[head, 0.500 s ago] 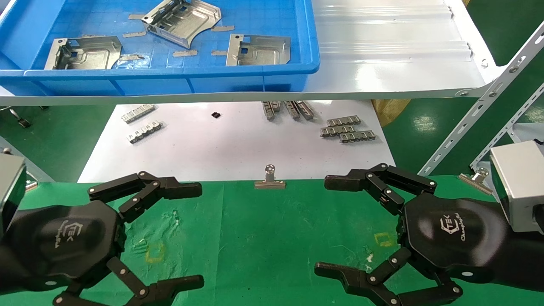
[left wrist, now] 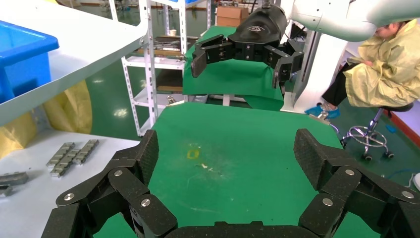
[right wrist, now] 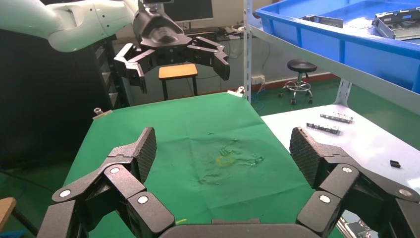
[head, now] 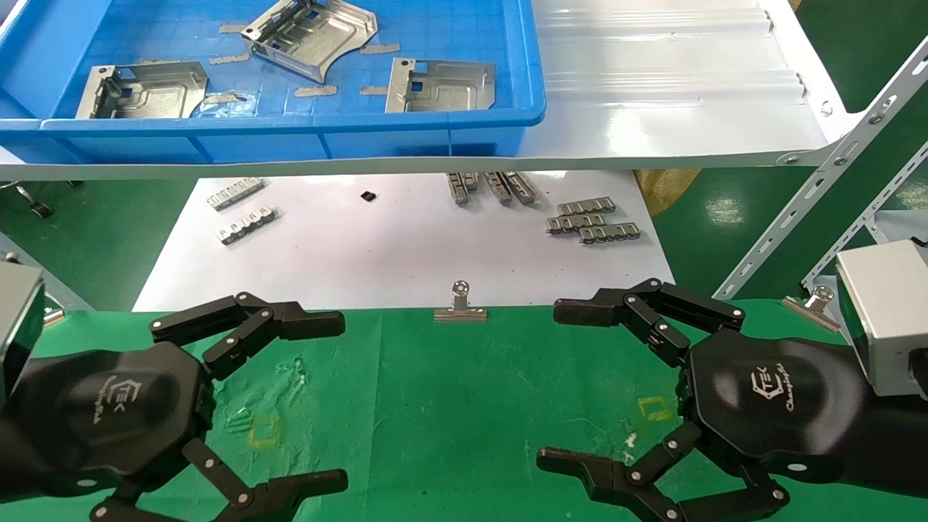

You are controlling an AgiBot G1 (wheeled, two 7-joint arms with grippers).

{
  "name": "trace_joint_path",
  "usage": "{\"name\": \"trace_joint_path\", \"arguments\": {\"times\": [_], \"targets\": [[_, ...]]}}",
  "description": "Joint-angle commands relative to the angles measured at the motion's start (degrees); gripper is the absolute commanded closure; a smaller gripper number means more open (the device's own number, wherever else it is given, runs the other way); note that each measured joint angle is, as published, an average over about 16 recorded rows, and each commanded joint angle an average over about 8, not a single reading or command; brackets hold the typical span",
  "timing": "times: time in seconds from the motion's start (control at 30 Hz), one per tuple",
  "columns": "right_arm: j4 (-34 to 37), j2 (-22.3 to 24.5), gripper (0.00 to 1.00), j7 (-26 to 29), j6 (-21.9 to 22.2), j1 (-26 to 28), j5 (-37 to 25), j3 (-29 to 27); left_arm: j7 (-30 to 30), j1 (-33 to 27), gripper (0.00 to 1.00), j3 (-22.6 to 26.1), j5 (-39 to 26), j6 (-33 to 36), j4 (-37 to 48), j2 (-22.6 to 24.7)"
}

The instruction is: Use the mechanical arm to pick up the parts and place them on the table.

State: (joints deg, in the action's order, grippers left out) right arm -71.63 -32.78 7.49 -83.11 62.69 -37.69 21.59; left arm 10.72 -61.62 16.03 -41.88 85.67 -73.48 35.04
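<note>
Three silver sheet-metal parts lie in the blue bin [head: 290,123] on the upper shelf: one at the left [head: 141,90], one tilted at the back [head: 312,36], one at the right [head: 441,85]. My left gripper [head: 339,399] hovers open and empty over the green cloth table [head: 449,406] at the front left. My right gripper [head: 551,384] hovers open and empty at the front right. Both face each other across the cloth. The left wrist view shows its open pads [left wrist: 148,156] above the cloth; the right wrist view shows the same [right wrist: 146,148].
A white sheet [head: 377,254] behind the cloth carries small toothed metal strips [head: 591,223] and a small black piece [head: 368,196]. A glossy white shelf [head: 667,87] holds the bin. A binder clip [head: 460,304] grips the cloth's far edge. A slotted shelf strut [head: 819,196] stands at the right.
</note>
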Motion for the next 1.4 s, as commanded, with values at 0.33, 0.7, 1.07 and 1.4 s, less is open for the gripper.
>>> {"name": "trace_joint_path", "arguments": {"times": [0.33,0.7,1.07,1.4], "targets": [[0.0,0.0,0.0,0.0,0.0,0.0,0.0,0.0,0.0,0.0,0.0,0.0,0.0,0.0,0.0,0.0],[0.0,0.0,0.1,0.0,0.0,0.0,0.0,0.0,0.0,0.0,0.0,0.0,0.0,0.0,0.0,0.0],[0.0,0.0,1.0,0.0,0.0,0.0,0.0,0.0,0.0,0.0,0.0,0.0,0.0,0.0,0.0,0.0],[0.0,0.0,1.0,0.0,0.0,0.0,0.0,0.0,0.0,0.0,0.0,0.0,0.0,0.0,0.0,0.0]]}}
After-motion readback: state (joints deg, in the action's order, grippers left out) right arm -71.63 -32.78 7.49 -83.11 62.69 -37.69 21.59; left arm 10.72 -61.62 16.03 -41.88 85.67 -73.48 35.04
